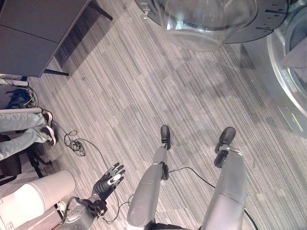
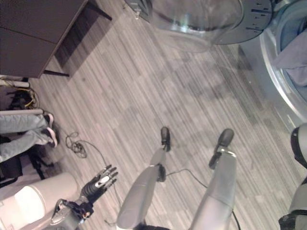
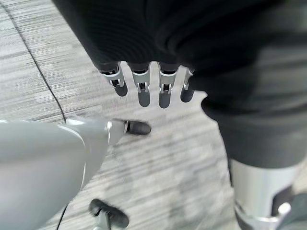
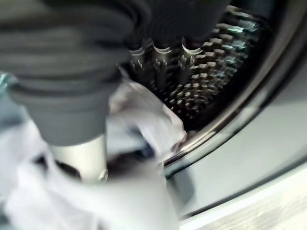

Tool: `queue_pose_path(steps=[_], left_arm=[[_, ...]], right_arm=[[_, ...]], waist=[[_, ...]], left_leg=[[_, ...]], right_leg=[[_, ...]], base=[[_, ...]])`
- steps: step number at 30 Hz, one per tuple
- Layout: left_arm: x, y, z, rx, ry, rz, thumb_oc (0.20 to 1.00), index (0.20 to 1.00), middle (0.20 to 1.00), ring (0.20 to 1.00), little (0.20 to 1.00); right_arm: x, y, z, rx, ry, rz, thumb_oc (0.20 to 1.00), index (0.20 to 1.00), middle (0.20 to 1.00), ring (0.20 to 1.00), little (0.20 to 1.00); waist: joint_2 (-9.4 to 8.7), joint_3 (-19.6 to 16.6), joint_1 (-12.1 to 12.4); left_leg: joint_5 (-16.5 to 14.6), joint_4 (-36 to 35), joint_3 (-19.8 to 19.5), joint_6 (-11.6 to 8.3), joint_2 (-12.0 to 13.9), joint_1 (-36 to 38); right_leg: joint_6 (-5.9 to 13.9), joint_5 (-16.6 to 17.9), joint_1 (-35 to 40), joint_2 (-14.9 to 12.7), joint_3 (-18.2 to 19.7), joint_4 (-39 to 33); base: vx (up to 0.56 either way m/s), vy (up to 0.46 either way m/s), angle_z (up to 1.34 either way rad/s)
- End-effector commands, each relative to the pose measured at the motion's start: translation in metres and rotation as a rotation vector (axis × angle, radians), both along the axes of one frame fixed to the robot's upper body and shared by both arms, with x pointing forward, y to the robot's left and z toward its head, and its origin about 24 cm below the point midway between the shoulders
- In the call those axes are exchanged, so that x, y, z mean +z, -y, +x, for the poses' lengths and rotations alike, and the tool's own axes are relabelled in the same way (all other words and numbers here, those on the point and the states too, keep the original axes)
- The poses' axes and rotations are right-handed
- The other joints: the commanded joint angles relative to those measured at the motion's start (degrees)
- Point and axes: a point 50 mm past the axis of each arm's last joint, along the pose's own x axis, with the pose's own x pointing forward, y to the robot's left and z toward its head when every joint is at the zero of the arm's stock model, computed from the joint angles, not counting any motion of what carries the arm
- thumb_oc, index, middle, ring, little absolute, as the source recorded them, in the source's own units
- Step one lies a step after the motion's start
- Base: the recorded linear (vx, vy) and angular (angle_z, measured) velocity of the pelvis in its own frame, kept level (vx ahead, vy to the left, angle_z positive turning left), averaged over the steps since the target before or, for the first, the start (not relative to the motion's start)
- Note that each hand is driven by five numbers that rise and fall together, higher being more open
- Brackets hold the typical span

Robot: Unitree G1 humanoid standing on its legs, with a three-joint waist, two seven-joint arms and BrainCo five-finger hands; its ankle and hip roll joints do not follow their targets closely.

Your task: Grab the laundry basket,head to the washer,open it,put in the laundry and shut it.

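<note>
Left eye view: the robot's left hand (image 1: 109,181) hangs low over the grey striped plank floor (image 1: 144,96), fingers straight and slightly spread, holding nothing. Well ahead of those fingers the washer's round glass door (image 1: 206,24) stands swung open beside the silver-rimmed drum opening (image 1: 288,81). A dark cabinet (image 1: 33,33) and a seated person's legs (image 1: 24,129) lie off to the left.

Right eye view: pale laundry (image 2: 293,55) lies inside the drum.

Left wrist view: the straight fingers (image 3: 144,91) point at bare floor.

Right wrist view: the right hand (image 4: 158,62) reaches into the perforated steel drum (image 4: 216,52); the white and blue laundry cloth (image 4: 144,124) bunches just below its fingers, at the drum lip. Whether they pinch it I cannot tell.

Risk, as I judge it: cloth draped over the lip could catch in the door on closing.
</note>
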Motion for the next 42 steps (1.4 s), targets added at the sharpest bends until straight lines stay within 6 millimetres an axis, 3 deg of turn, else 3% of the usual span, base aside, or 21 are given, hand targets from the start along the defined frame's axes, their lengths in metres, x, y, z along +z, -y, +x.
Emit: queue_pose_path(steps=[1, 4, 7, 10, 11, 17, 20, 22, 26, 30, 33, 34, 35, 39, 41, 42], left_arm=[[-0.015, 0.007, -0.01, -0.029, -0.078, -0.011, 1.0, 1.0, 1.0, 1.0, 1.0], [-0.015, 0.018, -0.003, -0.054, -0.057, 0.0, 1.0, 1.0, 1.0, 1.0, 1.0], [-0.012, 0.021, 0.004, -0.052, -0.029, -0.007, 1.0, 1.0, 1.0, 1.0, 1.0], [-0.007, 0.027, 0.009, -0.063, 0.004, -0.024, 1.0, 1.0, 1.0, 1.0, 1.0], [-0.007, 0.026, 0.009, -0.063, 0.004, -0.023, 1.0, 1.0, 1.0, 1.0, 1.0], [-0.005, 0.027, 0.013, -0.08, 0.019, -0.019, 1.0, 1.0, 1.0, 1.0, 1.0], [-0.006, 0.023, 0.015, -0.064, 0.015, -0.006, 1.0, 1.0, 1.0, 1.0, 1.0], [-0.006, 0.015, 0.014, -0.021, -0.005, 0.008, 1.0, 1.0, 1.0, 1.0, 1.0], [-0.009, 0.008, 0.007, 0.043, -0.056, 0.002, 1.0, 1.0, 1.0, 1.0, 1.0], [-0.011, 0.005, 0.003, 0.07, -0.076, -0.007, 1.0, 1.0, 1.0, 1.0, 1.0], [-0.012, 0.005, -0.004, 0.128, -0.082, -0.043, 1.0, 1.0, 1.0, 1.0, 1.0], [-0.012, 0.005, -0.005, 0.129, -0.082, -0.044, 1.0, 1.0, 1.0, 1.0, 1.0], [-0.013, 0.007, -0.005, 0.149, -0.065, -0.055, 1.0, 1.0, 1.0, 1.0, 1.0], [-0.009, 0.004, -0.002, 0.127, -0.036, -0.039, 1.0, 1.0, 1.0, 1.0, 1.0], [-0.008, 0.002, 0.0, 0.105, -0.022, -0.04, 1.0, 1.0, 1.0, 1.0, 1.0], [-0.008, 0.001, 0.001, 0.101, -0.018, -0.041, 1.0, 1.0, 1.0, 1.0, 1.0]], right_arm=[[0.051, 0.02, -0.041, -0.193, -0.149, -0.353, 1.0, 1.0, 1.0, 1.0, 1.0], [0.05, 0.021, -0.042, -0.28, -0.279, -0.565, 1.0, 1.0, 1.0, 1.0, 1.0], [0.048, 0.019, -0.038, -0.271, -0.228, -0.55, 1.0, 1.0, 1.0, 1.0, 1.0], [0.021, 0.025, -0.036, -0.273, -0.241, -0.496, 1.0, 1.0, 1.0, 1.0, 1.0], [0.021, 0.025, -0.036, -0.273, -0.241, -0.495, 1.0, 1.0, 1.0, 1.0, 1.0], [0.008, 0.025, -0.031, -0.207, 0.111, -0.21, 1.0, 1.0, 1.0, 1.0, 1.0], [0.005, 0.021, -0.025, -0.164, 0.242, -0.083, 1.0, 1.0, 1.0, 1.0, 1.0], [0.002, 0.015, -0.018, -0.14, 0.486, 0.113, 1.0, 1.0, 1.0, 1.0, 1.0], [-0.026, 0.022, -0.022, -0.233, 0.555, 0.262, 1.0, 1.0, 1.0, 1.0, 1.0], [-0.033, 0.023, -0.024, -0.267, 0.58, 0.293, 1.0, 1.0, 1.0, 1.0, 1.0], [-0.014, 0.014, -0.02, -0.301, 0.439, -0.065, 1.0, 1.0, 1.0, 1.0, 1.0], [-0.014, 0.013, -0.019, -0.301, 0.436, -0.068, 1.0, 1.0, 1.0, 1.0, 1.0], [0.011, 0.018, -0.037, -0.386, 0.383, -0.324, 1.0, 1.0, 1.0, 1.0, 1.0], [0.027, 0.032, -0.059, -0.476, 0.273, -0.412, 1.0, 1.0, 1.0, 1.0, 1.0], [0.025, 0.035, -0.057, -0.414, 0.115, -0.447, 1.0, 1.0, 1.0, 1.0, 1.0], [0.031, 0.03, -0.053, -0.399, 0.119, -0.474, 1.0, 1.0, 1.0, 1.0, 1.0]], waist=[[1.35, 0.94, 1.27], [1.82, 1.55, 1.32], [2.11, 1.77, 1.32], [3.18, 2.09, 1.64], [3.15, 2.07, 1.67], [4.08, 2.38, 1.78], [3.63, 2.41, 1.82], [2.65, 3.06, 0.78], [1.67, 3.75, -0.42], [1.3, 3.93, -0.84], [1.2, 3.94, -0.83], [1.23, 3.93, -0.92], [1.02, 3.93, -0.91], [0.48, 3.78, -0.37], [0.24, 3.83, -0.19], [-0.04, 3.79, -0.19]], left_leg=[[-7.25, 0.06, -0.59, -2.88, 5.3, 2.32], [-7.11, 0.06, -0.77, -2.83, 4.9, 2.73], [-7.24, 0.06, -0.86, -2.79, 4.78, 2.94], [-7.4, 0.06, -1.05, -2.55, 4.29, 3.38], [-7.41, 0.06, -1.05, -2.55, 4.3, 3.38], [-7.83, 0.06, -0.96, -2.15, 3.54, 3.94], [-8.11, 0.06, -0.86, -2.03, 3.47, 4.01], [-8.55, 0.12, -0.75, -1.74, 3.48, 4.01], [-8.85, 0.06, -0.82, -1.44, 2.98, 3.43], [-8.95, 0.06, -0.72, -1.38, 2.79, 2.96], [-8.85, 0.06, -0.66, -1.12, 2.51, 2.22], [-8.84, 0.06, -0.67, -1.11, 2.51, 2.2], [-8.77, 0.06, -0.96, -1.13, 2.25, 1.74], [-8.59, 0.12, -1.3, -1.28, 2.13, 1.52], [-8.39, 0.13, -1.26, -1.35, 2.23, 1.23], [-8.37, 0.14, -1.19, -1.37, 2.28, 1.23]], right_leg=[[2.04, -4.52, 1.09, 4.78, -0.67, -7.01], [2.18, -4.3, 1.79, 4.37, -0.94, -7.44], [2.31, -4.11, 2.18, 4.16, -0.93, -7.63], [2.65, -3.47, 3.28, 3.84, -1.04, -8.49], [2.65, -3.47, 3.28, 3.84, -1.04, -8.49], [3.24, -2.81, 4.17, 3.12, -0.4, -9.11], [3.39, -2.6, 4.4, 3.01, -0.3, -9.53], [3.67, -1.84, 5.25, 3.29, -0.06, -11.29], [4.1, -0.66, 6.31, 3.49, 0.1, -13.69], [4.21, -0.23, 6.36, 3.37, 0.24, -14.36], [4.31, 0.29, 5.98, 3.31, 0.15, -14.88], [4.32, 0.32, 5.98, 3.31, 0.13, -14.9], [4.43, 0.5, 6.12, 3.24, -0.08, -15.41], [4.48, 0.9, 6.55, 3.06, -0.35, -15.98], [4.49, 1.28, 6.61, 2.99, -0.53, -16.24], [4.54, 1.58, 6.76, 2.9, -0.55, -16.63]], base=[[-0.02, 0.007, 0.06], [-0.02, 0.04, 0.0], [-0.01, 0.035, -0.06], [-0.02, 0.045, -0.02], [-0.02, 0.065, -0.03], [0.0, 0.06, 0.06], [0.0, 0.014, 0.01], [0.0, 0.055, -0.04], [-0.01, 0.07, -0.02], [0.0, 0.037, -0.02], [0.0, 0.013, 0.0], [0.0, 0.0, 0.0], [0.0, 0.0, 0.0], [-0.01, 0.006, 0.06], [-0.01, 0.01, 0.12], [0.0, 0.01, 0.1]])
